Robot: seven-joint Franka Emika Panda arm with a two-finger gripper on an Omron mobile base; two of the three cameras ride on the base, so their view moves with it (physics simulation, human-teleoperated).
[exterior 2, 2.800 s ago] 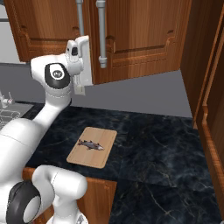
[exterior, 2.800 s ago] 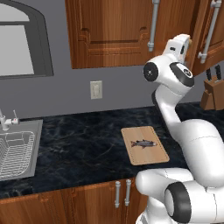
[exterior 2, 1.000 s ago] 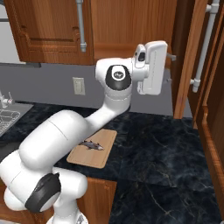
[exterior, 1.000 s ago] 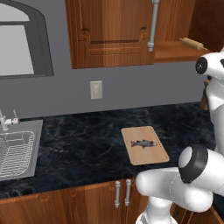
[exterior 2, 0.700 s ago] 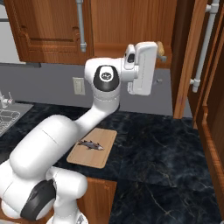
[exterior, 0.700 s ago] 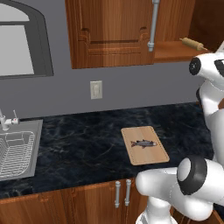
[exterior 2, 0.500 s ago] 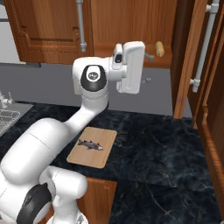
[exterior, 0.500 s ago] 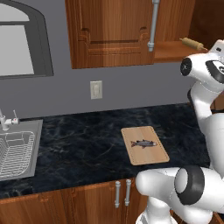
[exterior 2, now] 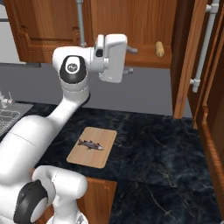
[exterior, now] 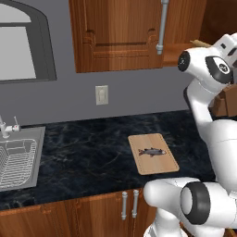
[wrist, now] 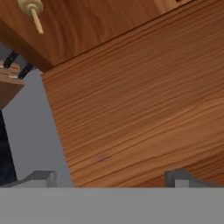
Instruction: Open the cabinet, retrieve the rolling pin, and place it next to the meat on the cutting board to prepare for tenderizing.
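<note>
Right base view: cabinet point(exterior 2: 188, 57) door open; pin point(exterior 2: 159, 49) on the shelf, upper centre, right of the gripper point(exterior 2: 129, 61), end toward camera. Fingers point(wrist: 43, 176) spread, holding nothing.

Left base view: from behind the arm on its left, facing forward and down over the counter point(exterior: 83, 152); takes in the sink point(exterior: 18, 157), wall outlet point(exterior: 101, 94) and the closed door of the cabinet point(exterior: 120, 34)

Right base view: from behind on the right, same direction, covering the open side of the cabinet and its swung-out door point(exterior 2: 192, 57)

Shared between the two: cutting board point(exterior: 152, 153) point(exterior 2: 92, 146), meat point(exterior: 152, 151) point(exterior 2: 90, 145), dark counter, cabinet underside

Hand view: very close, rolled, aimed at the inner face of the open cabinet door point(wrist: 131, 100); rolling pin point(wrist: 33, 12) end at upper left
</note>
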